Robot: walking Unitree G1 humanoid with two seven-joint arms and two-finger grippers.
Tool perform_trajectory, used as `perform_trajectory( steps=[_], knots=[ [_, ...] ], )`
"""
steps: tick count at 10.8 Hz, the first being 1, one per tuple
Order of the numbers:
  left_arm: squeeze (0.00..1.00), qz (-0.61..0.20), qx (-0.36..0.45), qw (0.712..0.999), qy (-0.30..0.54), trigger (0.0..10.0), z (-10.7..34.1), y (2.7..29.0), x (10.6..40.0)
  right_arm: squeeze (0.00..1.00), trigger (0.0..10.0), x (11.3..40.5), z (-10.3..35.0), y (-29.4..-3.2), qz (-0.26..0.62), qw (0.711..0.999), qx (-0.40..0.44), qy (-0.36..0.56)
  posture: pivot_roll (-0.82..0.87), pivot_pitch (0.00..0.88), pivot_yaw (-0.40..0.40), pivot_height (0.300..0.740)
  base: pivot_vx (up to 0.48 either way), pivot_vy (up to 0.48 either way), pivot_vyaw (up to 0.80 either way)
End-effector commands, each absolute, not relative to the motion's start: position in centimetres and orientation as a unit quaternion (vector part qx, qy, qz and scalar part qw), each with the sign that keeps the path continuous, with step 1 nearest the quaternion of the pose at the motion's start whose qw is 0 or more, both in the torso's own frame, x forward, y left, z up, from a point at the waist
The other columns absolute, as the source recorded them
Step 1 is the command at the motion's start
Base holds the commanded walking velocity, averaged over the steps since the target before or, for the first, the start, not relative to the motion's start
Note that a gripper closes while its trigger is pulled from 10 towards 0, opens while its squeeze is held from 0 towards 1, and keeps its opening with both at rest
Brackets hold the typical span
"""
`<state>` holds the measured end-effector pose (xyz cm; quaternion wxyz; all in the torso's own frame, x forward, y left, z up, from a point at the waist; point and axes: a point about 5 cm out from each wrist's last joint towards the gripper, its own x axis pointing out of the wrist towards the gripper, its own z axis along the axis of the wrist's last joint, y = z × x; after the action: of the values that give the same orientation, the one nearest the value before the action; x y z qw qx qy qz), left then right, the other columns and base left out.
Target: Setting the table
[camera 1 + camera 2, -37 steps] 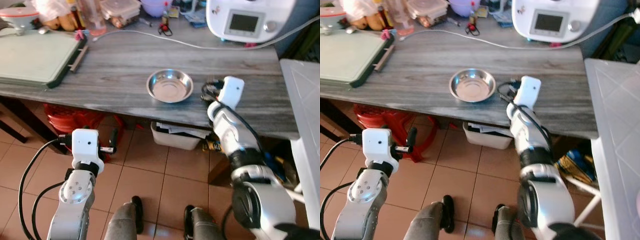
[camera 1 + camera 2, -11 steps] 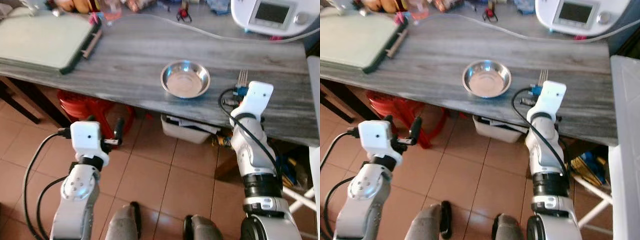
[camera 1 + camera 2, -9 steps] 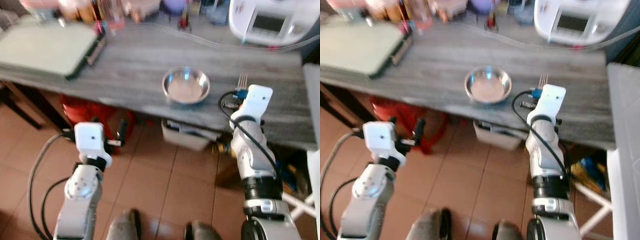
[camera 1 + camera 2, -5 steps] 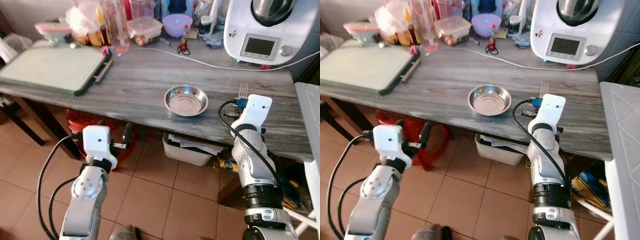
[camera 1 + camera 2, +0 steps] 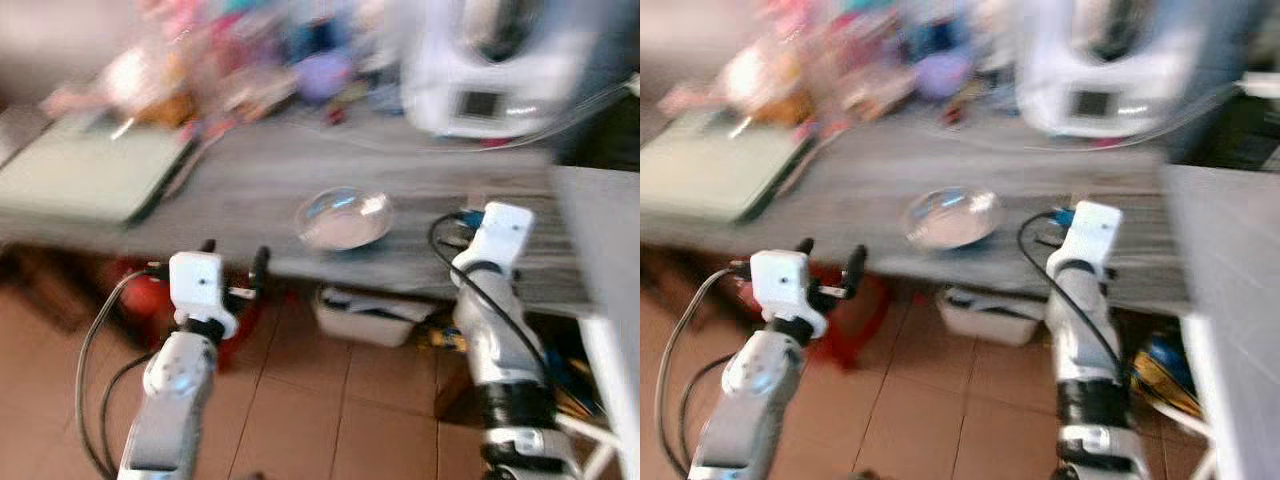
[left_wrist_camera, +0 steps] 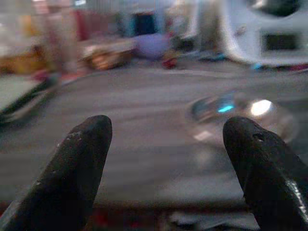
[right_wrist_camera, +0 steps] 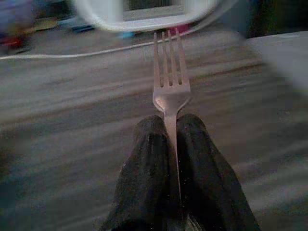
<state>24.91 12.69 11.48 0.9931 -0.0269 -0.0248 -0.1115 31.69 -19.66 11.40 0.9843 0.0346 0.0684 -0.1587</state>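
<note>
We read the table setting as partly done: the steel bowl [image 5: 344,217] already sits on the grey wooden table [image 5: 250,190], near its front edge. Our right gripper [image 7: 169,139] pinches a fork [image 7: 170,86] by the handle, tines pointing away over the tabletop just right of the bowl; the fork is yet to be laid down. Our left gripper [image 6: 168,149] is held spread and empty just in front of the table edge, above the tabletop's height, left of the bowl.
</note>
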Motion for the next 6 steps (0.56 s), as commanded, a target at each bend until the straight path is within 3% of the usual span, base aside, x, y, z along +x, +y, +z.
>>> perform_trajectory(
  steps=[1, 3, 6],
  knots=[
    [0.0, -0.11, -0.025, 0.993, -0.02, 10.0, 11.2, 13.1, 24.9, 0.0, 10.0, 31.9, 12.3, -19.4, -0.152, 0.986, 0.037, 0.053, -0.05, 0.0, 0.044, 0.74, 0.48, 0.0, 0.0],
    [0.0, -0.104, -0.024, 0.994, -0.017, 10.0, 11.0, 13.1, 25.0, 0.0, 10.0, 31.8, 12.3, -19.6, -0.15, 0.987, 0.032, 0.051, -0.05, 0.0, 0.04, 0.74, 0.394, 0.0, 0.0],
    [0.0, -0.039, -0.008, 0.999, -0.032, 10.0, 11.5, 14.9, 24.8, 0.0, 10.0, 32.4, 12.2, -18.3, -0.104, 0.992, 0.042, 0.057, -0.03, 0.009, 0.037, 0.74, 0.0, 0.0, 0.0]
  ],
)
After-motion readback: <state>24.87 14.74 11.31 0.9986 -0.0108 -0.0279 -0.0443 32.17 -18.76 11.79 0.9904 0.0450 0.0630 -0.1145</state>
